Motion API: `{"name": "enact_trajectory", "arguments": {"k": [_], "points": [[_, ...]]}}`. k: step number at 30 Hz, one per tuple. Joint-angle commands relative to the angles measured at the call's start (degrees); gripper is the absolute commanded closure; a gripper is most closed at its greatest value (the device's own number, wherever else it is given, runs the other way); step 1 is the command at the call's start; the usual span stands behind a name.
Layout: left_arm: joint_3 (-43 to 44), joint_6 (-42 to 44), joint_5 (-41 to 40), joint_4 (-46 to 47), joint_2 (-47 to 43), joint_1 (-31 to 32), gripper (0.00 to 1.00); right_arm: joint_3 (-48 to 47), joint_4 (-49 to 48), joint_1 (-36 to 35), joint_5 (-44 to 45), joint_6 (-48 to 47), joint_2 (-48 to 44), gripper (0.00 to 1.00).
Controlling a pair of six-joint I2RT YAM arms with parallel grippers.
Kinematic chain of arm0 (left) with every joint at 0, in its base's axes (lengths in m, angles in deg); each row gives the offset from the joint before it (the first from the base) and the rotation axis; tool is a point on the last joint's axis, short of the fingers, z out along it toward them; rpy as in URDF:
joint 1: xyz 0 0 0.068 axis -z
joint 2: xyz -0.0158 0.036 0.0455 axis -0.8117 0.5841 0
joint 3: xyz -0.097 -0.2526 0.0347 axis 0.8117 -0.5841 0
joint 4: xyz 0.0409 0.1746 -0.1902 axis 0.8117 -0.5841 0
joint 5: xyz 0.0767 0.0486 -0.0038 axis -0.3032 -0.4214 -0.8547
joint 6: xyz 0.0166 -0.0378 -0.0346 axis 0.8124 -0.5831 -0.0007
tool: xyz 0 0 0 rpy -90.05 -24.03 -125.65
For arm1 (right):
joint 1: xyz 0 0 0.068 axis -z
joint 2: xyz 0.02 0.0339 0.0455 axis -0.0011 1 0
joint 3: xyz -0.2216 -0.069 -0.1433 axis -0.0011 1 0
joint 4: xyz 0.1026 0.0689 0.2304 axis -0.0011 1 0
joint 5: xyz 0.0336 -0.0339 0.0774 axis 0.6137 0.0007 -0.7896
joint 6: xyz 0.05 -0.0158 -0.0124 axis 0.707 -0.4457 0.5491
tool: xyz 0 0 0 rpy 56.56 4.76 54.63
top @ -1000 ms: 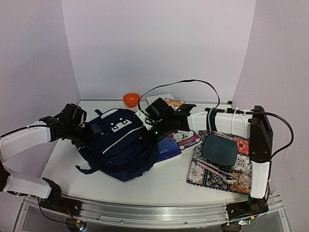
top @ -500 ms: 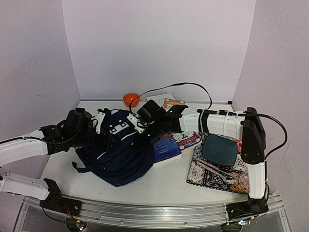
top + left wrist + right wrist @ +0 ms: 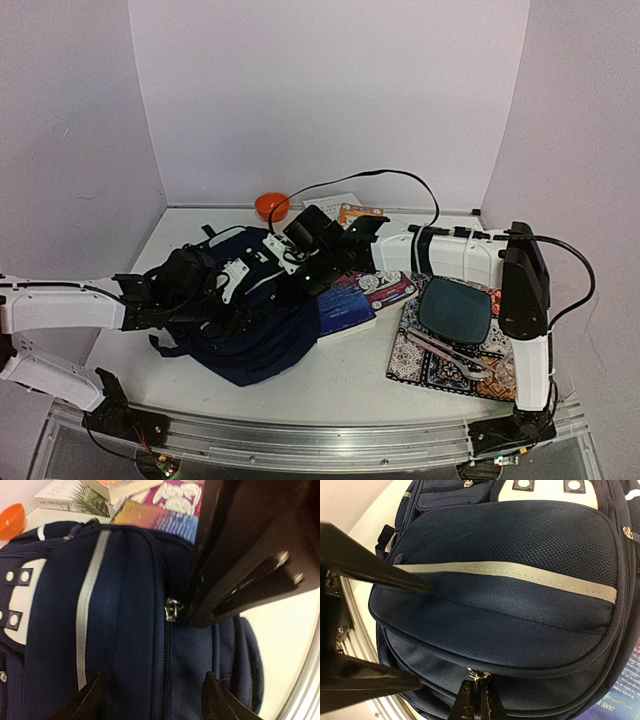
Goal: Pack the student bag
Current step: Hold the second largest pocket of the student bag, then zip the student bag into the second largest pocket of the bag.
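The student bag (image 3: 270, 340) lies flat on the tabletop (image 3: 350, 385), front panel up. Its long axis runs roughly from the far side towards the near edge, and the bag is zipped shut wherever the seam shows.

**Key relation.** The zip pull (image 3: 171, 611) sits on the bag's rounded near end, on the side seam just below the front pocket. The right claw (image 3: 476, 685) is pressed together on this pull. From the pull, the zip track runs straight into the gap of the left claw (image 3: 155, 677). That claw is spread wide and holds nothing, with one of its fingers (image 3: 380, 572) on each side of the seam, just above the fabric. Both arms are at the bag; the right alone has a grip.

**Judgement.** The coming move probably draws the slider along the curved track. The left claw is placed to pin the fabric against that pull.

**Materials.**
- The bag is soft navy woven cloth, so it will give and bunch under load.
- The front pocket is coarse mesh, crossed by a flat pale trim stripe (image 3: 520, 572).
- The zip pull is small and metallic.

**Surroundings.**
- Glossy books (image 3: 365, 295) lie touching the bag's right side.
- An orange bowl (image 3: 271, 206) stands beyond the bag's far end.
- A patterned mat (image 3: 420, 365) carrying a dark plate (image 3: 455, 310) lies further right of the bag, past the books.
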Motion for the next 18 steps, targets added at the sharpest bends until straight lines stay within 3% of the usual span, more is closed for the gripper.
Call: {"name": "enact_trajectory", "arguments": {"k": [1,10,18], "points": [[3.2,3.56,-2.99,2.55,3.83,0.47,0.4,-3.16,-1.41,-0.46,-2.01,0.35,-1.09,1.0],[1.82,1.77,-4.0,0.61,-0.1,0.55,0.99,4.2,0.06,2.09,4.19,-2.91,-6.86,1.0],[1.03,0.64,-3.64,-7.2,-9.06,0.56,1.0,8.07,3.57,9.76,11.09,-9.89,-11.44,1.0]]}}
